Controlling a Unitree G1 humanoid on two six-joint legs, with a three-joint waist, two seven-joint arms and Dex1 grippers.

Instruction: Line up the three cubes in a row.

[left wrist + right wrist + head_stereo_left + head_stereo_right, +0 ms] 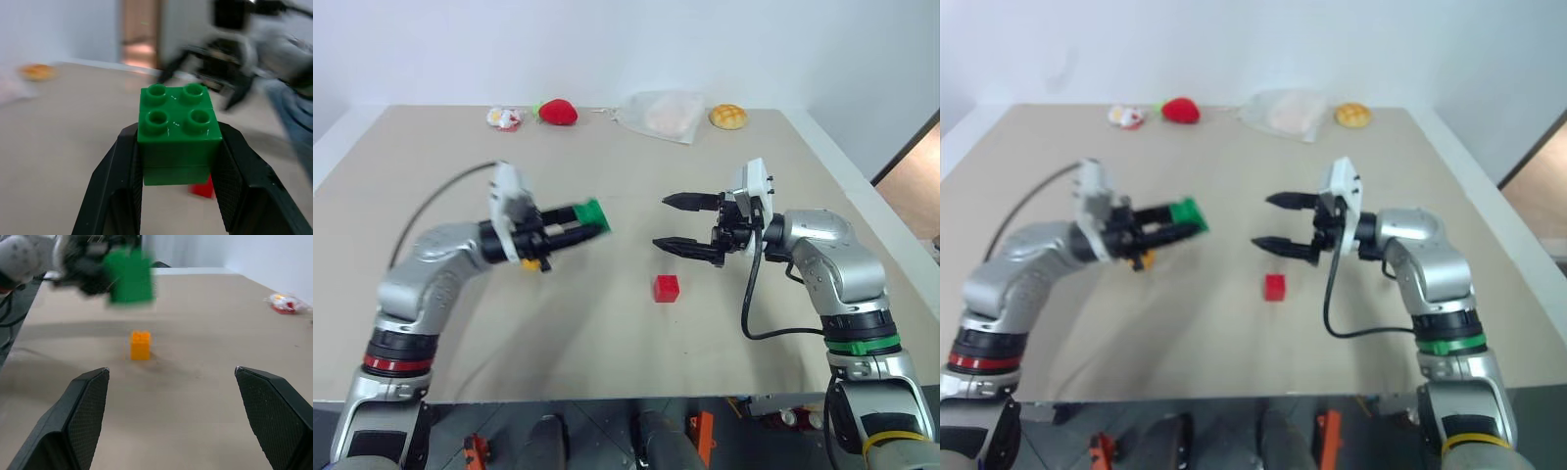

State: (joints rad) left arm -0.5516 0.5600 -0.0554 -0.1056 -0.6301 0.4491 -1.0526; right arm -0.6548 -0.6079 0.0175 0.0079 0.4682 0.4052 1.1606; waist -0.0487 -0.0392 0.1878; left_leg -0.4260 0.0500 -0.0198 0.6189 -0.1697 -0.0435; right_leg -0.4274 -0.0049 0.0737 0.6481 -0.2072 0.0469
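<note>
Squarely between left jaws, green cube (177, 132)

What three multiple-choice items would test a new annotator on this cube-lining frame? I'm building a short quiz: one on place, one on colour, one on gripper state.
1. Where is the red cube?
A. On the table, in front of the right gripper
B. In the right gripper
C. Beside the strawberry at the far edge

2. What colour is the cube in the left gripper?
A. Yellow-orange
B. Green
C. Red

3. How does the right gripper stand?
A. Shut on a cube
B. Shut and empty
C. Open and empty

Answers:
1 A: it sits alone on the table.
2 B: the green cube is clamped between both fingers; the yellow-orange cube rests on the table.
3 C: its fingers stand wide apart with nothing between.
</note>
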